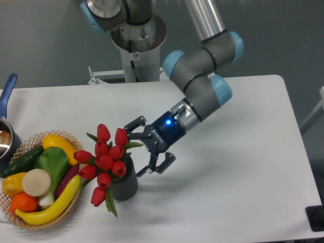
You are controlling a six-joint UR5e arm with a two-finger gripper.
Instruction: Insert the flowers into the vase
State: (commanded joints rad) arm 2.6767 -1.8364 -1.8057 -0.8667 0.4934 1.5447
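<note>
White desk [243, 167] filled most of the view, grey wall behind it. UR5e arm [202, 86] reached down from the far edge toward the front left part of the desk. Wicker basket [30, 220] of vegetables sat at the front left corner, with a blue-handled pot [6, 136] at the left edge just behind it. Flowers [104, 159] stood in the vase [124, 185], just right of the basket, buds leaning left, one drooping over the rim. Gripper [144, 147] was spread wide, just beside the bouquet on its right, holding nothing. Judgement: insertion looked done and the release step was in hand. Next move calls for a clean retreat up and right without snagging leaves or tipping the vase.
</note>
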